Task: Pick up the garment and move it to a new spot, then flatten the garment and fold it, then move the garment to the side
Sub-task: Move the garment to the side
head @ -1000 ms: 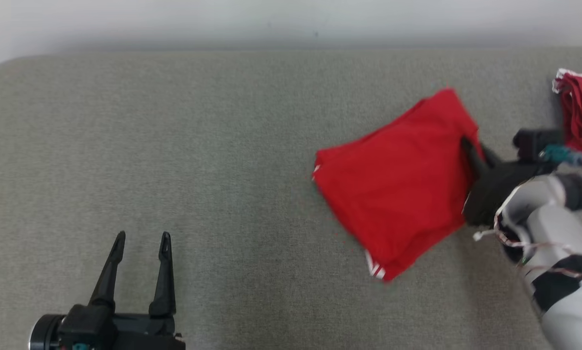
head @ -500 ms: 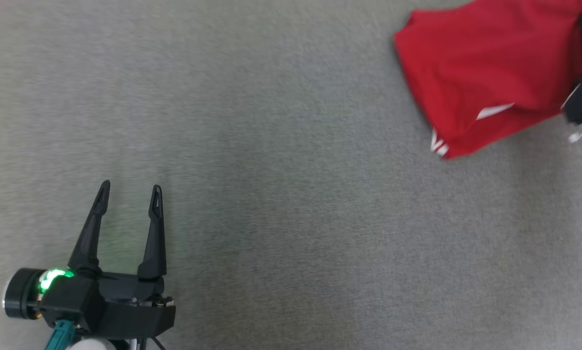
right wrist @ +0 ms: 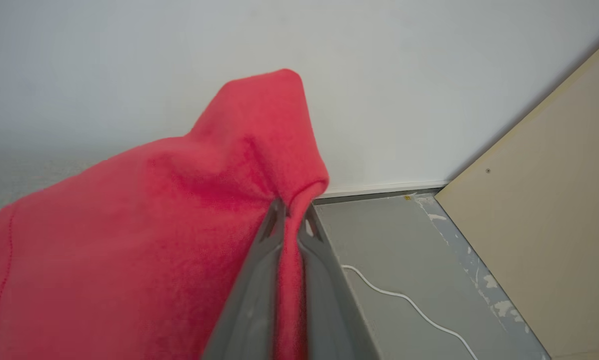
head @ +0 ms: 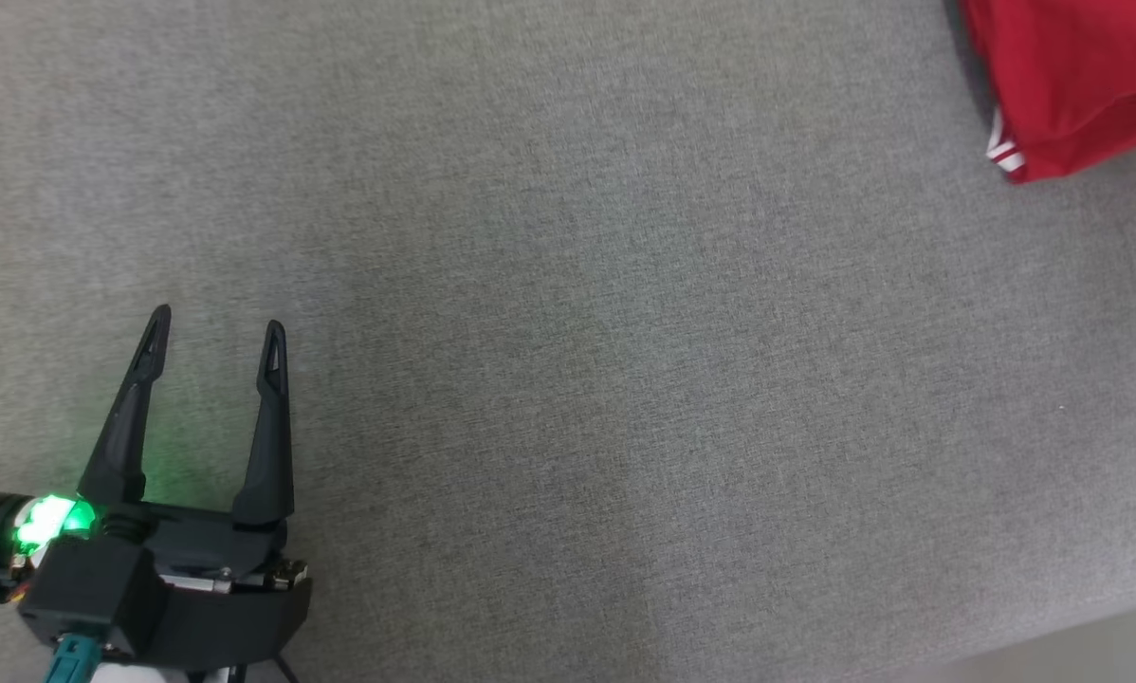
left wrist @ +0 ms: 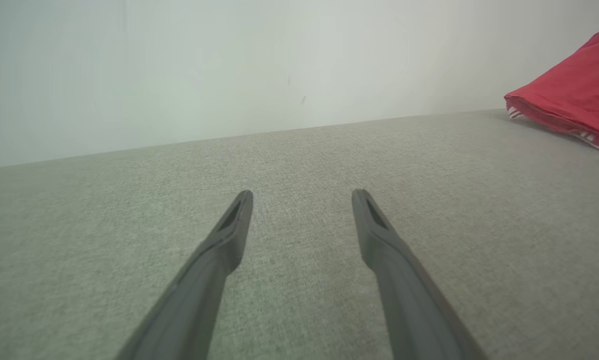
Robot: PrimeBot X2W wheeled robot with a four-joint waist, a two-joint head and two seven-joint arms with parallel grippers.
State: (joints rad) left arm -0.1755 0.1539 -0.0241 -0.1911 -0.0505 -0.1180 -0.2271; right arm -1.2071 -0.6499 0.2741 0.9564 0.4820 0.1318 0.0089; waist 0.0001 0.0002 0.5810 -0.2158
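Item one, red garment point(head: 1071, 85): we find it at the far right of the grey desk point(head: 625, 379), one fold pinched between the fingers of our right end effector point(right wrist: 293, 212). Item two, left end effector point(head: 217, 323): spread wide, empty, near left, well apart from the garment.

Head camera looks almost straight down on the grey padded surface point(head: 625, 332) from well above, left gripper point(head: 217, 323) at its lower left, red garment point(head: 1071, 85) far ahead-right of that gripper. Left wrist camera sits low, skimming along its own fingers point(left wrist: 219, 250) toward the pale wall point(left wrist: 179, 75), sharing with the head view that surface and the garment's corner. Right wrist camera is tight behind the right gripper point(right wrist: 293, 209), cloth right at the lens, facing wall and floor point(right wrist: 404, 240) past the fingertips point(right wrist: 270, 235).
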